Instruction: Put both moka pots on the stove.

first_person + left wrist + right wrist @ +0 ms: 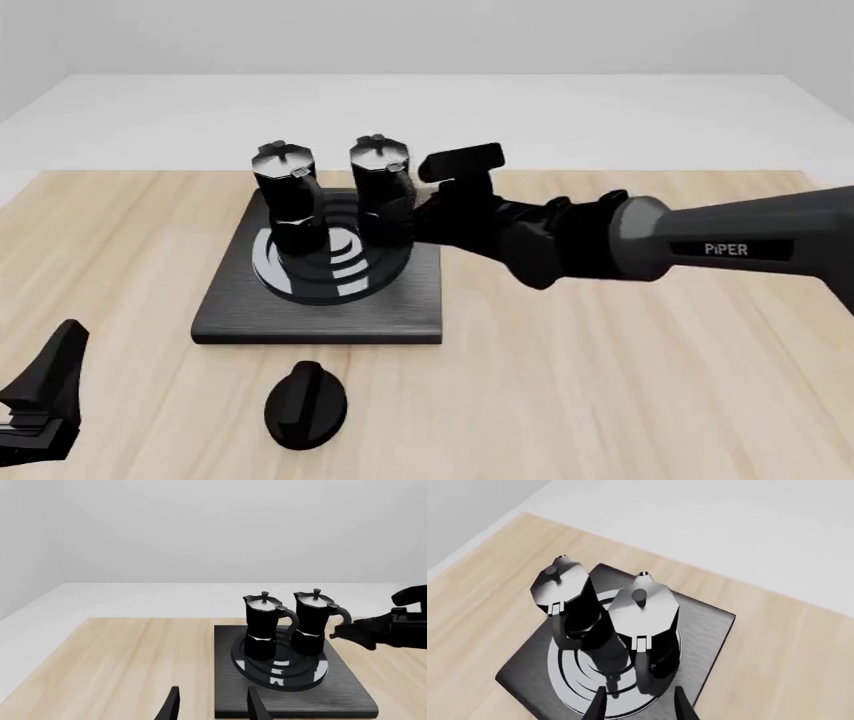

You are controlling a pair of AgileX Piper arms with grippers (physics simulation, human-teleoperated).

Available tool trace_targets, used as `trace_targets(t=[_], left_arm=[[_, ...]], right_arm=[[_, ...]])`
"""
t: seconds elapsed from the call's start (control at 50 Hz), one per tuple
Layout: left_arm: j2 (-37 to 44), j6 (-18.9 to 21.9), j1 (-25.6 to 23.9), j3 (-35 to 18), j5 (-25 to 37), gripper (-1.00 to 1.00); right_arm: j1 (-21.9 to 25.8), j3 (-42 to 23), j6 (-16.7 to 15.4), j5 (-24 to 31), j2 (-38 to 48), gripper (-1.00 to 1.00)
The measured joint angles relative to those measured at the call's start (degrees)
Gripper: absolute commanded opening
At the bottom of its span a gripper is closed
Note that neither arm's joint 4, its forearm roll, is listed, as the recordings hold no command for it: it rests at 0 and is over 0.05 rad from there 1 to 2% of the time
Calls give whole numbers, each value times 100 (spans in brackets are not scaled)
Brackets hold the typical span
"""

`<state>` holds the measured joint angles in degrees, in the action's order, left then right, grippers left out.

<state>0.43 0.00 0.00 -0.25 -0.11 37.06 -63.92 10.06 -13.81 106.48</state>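
The right fingers (635, 707) are held spread and released, just beside the handle of the right moka pot (380, 190) with nothing gripped. The left fingers (212, 707) are likewise parted and empty, low at the near left of the surface (627, 390). Both pots, the left moka pot (286, 195) included, are set upright side by side on the burner rings of the stove (227, 310). A black oval knob (306, 403) is seen lying near the stove's front edge.

Quick count: there were two moka pots, one (284, 195) and another (382, 190), one stove (320, 290), one black oval knob (306, 404), and two grippers, left (40, 400) and right (434, 210).
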Motion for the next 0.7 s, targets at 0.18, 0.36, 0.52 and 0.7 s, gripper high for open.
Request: trace_targets(t=[0.18, 0.36, 0.52, 0.7], left_arm=[[0, 0, 0, 0, 0, 100], [0, 0, 0, 0, 0, 100], [0, 0, 0, 0, 0, 100], [0, 0, 0, 0, 0, 100]], right_arm=[[64, 474, 19, -122, -385, 100], [21, 1063, 35, -277, -883, 100], [-103, 1649, 47, -422, -1408, 100], [-353, 2384, 75, -529, -2192, 100]])
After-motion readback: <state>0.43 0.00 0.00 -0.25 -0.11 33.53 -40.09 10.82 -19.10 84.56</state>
